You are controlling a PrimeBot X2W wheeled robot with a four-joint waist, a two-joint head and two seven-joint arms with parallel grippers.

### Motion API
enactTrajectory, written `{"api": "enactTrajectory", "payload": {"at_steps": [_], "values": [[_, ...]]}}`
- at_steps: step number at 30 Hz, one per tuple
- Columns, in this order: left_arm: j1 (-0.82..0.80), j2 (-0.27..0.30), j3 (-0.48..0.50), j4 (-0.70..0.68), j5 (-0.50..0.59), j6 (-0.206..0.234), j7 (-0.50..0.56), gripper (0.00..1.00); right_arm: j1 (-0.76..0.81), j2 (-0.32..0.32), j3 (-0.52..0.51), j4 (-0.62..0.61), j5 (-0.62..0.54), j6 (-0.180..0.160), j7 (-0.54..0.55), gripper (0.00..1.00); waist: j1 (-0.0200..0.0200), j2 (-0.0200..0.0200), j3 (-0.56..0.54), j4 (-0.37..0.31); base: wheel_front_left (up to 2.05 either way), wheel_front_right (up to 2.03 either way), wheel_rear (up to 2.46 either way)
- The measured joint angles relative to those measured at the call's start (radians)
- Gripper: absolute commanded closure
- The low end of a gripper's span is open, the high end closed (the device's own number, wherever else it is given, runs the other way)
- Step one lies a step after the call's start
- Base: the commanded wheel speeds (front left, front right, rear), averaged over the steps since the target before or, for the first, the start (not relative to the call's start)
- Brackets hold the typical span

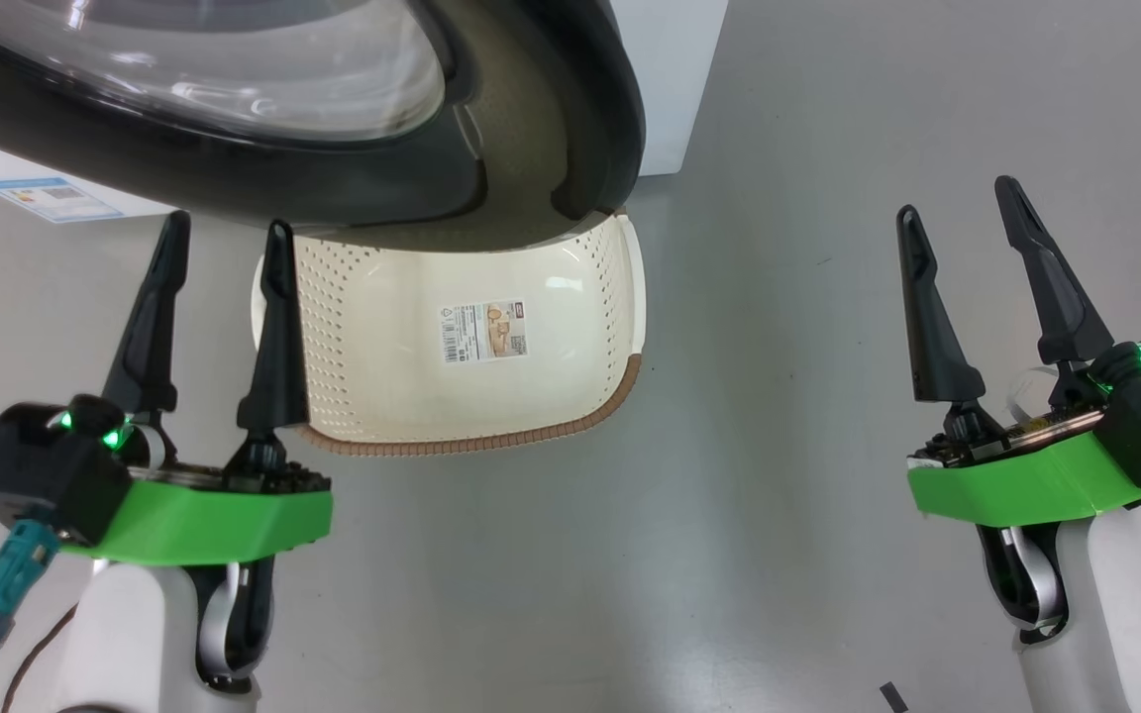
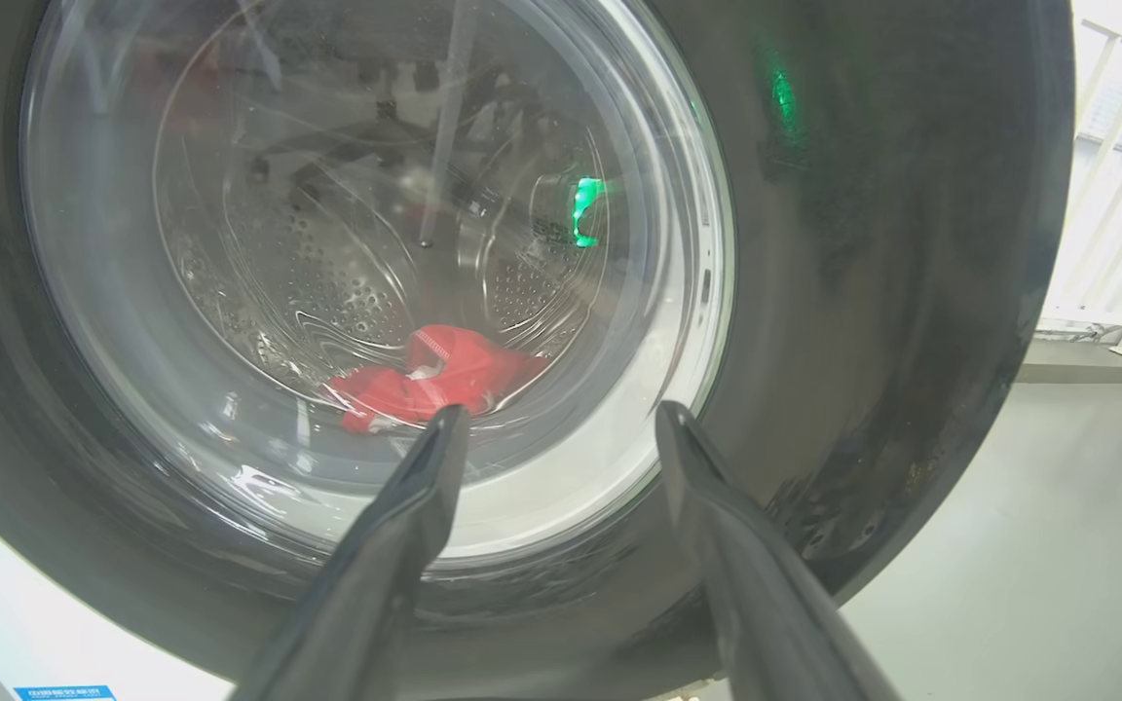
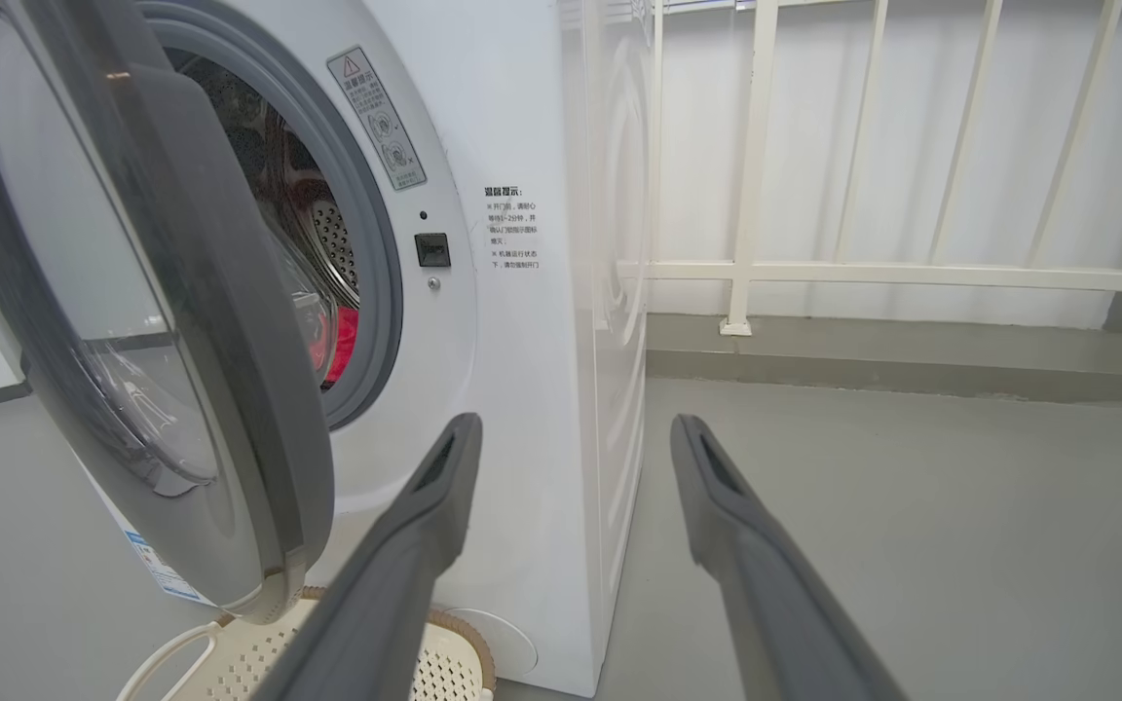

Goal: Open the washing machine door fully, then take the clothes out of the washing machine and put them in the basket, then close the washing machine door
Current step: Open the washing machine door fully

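- closest to the lens are the two grippers; the left gripper (image 1: 229, 221) has its fingers spread wide with nothing between them, sitting low on the left just beside the basket; one finger overlaps the basket's left rim in the head view, can't tell if it touches
- the right gripper (image 1: 957, 196) is the same deal, fingers wide apart and gripping nothing; it's out over bare grey floor (image 1: 778, 545), well apart from the basket
- the washing machine (image 3: 522, 389) is the big white box, with a white railing (image 3: 912, 273) behind it
- the washing machine door (image 1: 620, 99) stands partly swung out, not all the way; its black rim hangs over the far part of the basket
- the basket (image 1: 491, 443) sits on the floor right in front of the machine, under the door; the paper label (image 1: 484, 332) on its bottom is in plain sight
- the clothes (image 2: 444, 375) are a red heap at the bottom of the drum, seen through the door glass from the left wrist; a strip of red also shows in the door gap from the right wrist
- a small warning sticker (image 3: 378, 117) sits by the opening
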Motion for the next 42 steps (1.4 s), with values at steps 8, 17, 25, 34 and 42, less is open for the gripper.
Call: {"api": "enactTrajectory", "payload": {"at_steps": [8,17,25,34,42], "values": [[0.0,0.003,-0.001,-0.002,0.001,0.0,0.0,0.0,0.0,0.0,0.002,0.0,0.0,0.0,0.0,0.0,0.0,0.0,0.003,-0.006,0.0,0.0,0.0],[0.0,0.015,-0.004,-0.006,0.002,0.0,0.0,0.0,-0.017,-0.001,0.044,0.033,0.027,0.0,0.0,1.0,0.0,0.0,0.014,-0.014,0.0,0.0,0.0],[-0.001,0.015,-0.032,-0.003,0.001,0.0,0.0,0.0,-0.297,-0.006,0.238,0.198,0.517,0.0,0.0,1.0,0.0,0.0,0.019,0.007,0.0,0.0,0.0],[-0.005,0.015,-0.045,-0.001,0.001,0.0,0.0,0.0,-0.598,-0.074,0.352,0.297,1.093,0.0,0.228,1.0,0.0,0.0,0.031,0.051,0.0,0.0,0.0],[-0.006,0.013,-0.061,0.0,0.001,0.0,0.0,0.0,-0.706,-0.105,0.354,0.375,1.437,0.0,0.589,1.0,0.0,0.0,0.05,0.077,0.0,0.0,0.0]]}}
